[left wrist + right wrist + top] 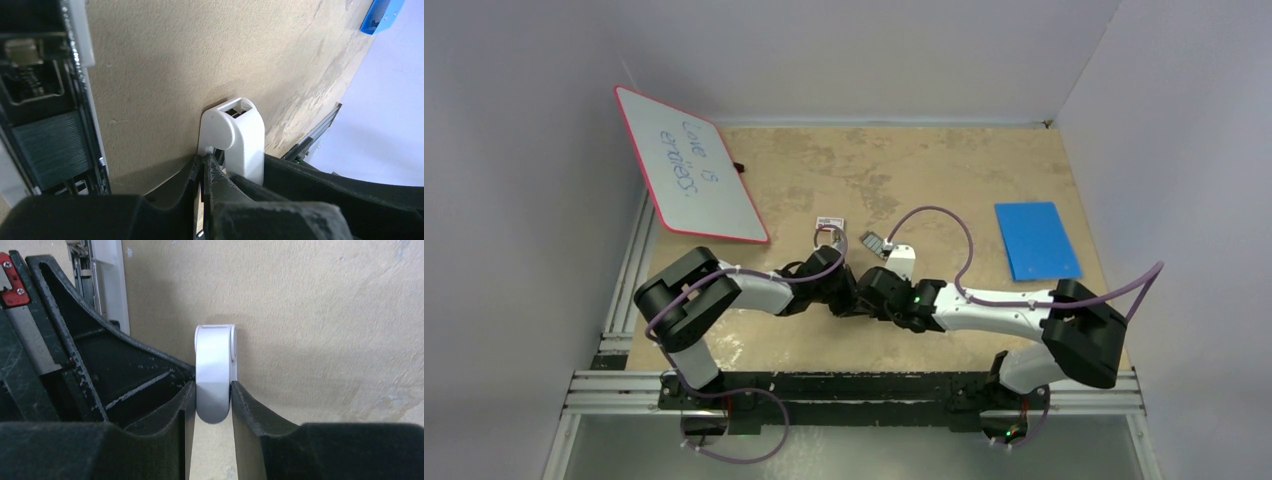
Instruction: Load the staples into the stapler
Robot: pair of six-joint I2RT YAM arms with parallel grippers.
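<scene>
The white stapler [903, 257] lies opened near the table's middle. My right gripper [212, 385] is shut on its rounded white arm [215, 360], one finger pressed on each side. My left gripper [206, 161] is shut, and its tips touch the side of that same white arm [242, 135] at the hinge. The staples [52, 150], a dark ribbed block, lie in the stapler's open black channel [30, 80] beside a white bar [81, 35]. From above the staples [873, 243] show as a small dark patch just left of the white arm.
A red-and-white little box [828, 223] lies just behind the left wrist. A whiteboard [686, 165] with a red rim leans at the back left. A blue sheet [1036, 240] lies at the right. Aluminium rails [624, 290] run along the left and near edges.
</scene>
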